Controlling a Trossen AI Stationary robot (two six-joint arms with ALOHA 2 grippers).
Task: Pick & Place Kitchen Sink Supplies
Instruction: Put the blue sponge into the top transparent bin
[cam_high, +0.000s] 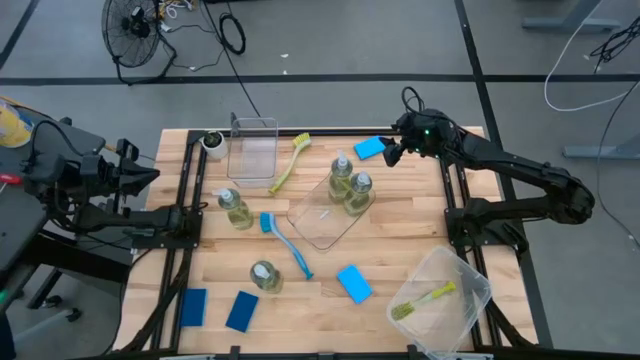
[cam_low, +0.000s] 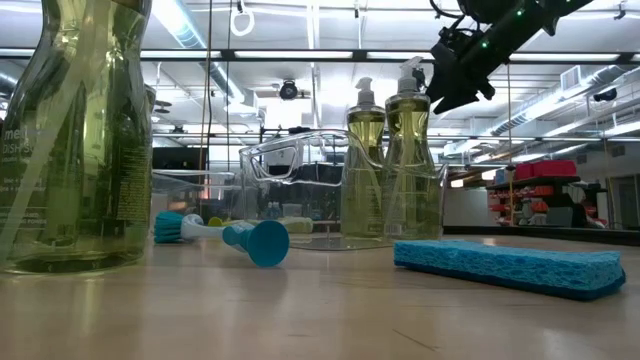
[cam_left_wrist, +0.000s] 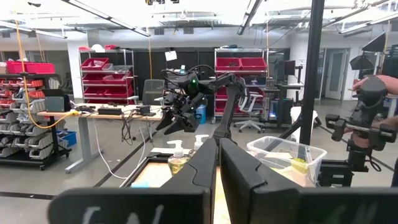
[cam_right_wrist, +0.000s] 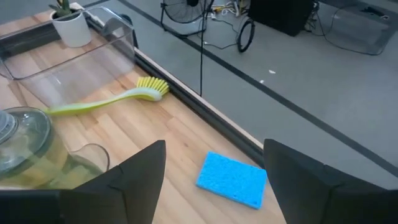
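My right gripper (cam_high: 392, 152) is open and hangs in the air over the table's far right part, above a flat blue sponge (cam_right_wrist: 231, 179) that lies between its fingers in the right wrist view. It touches nothing. Two bottles (cam_high: 350, 183) of yellow-green liquid stand in the clear flat tray (cam_high: 318, 225). Two more bottles (cam_high: 236, 208) (cam_high: 265, 276) stand on the wood. A yellow-green brush (cam_high: 288, 162) lies by the far bin, a blue brush (cam_high: 285, 240) at mid-table, another yellow-green brush (cam_high: 425, 300) inside the near right bin. My left gripper (cam_high: 150, 178) waits, shut, at the table's left edge.
A clear bin (cam_high: 252, 148) and a small potted plant (cam_high: 213, 142) stand at the far edge. A second clear bin (cam_high: 462, 285) sits at the near right corner. Three more blue sponges (cam_high: 354, 283) (cam_high: 193, 306) (cam_high: 241, 311) lie along the near side.
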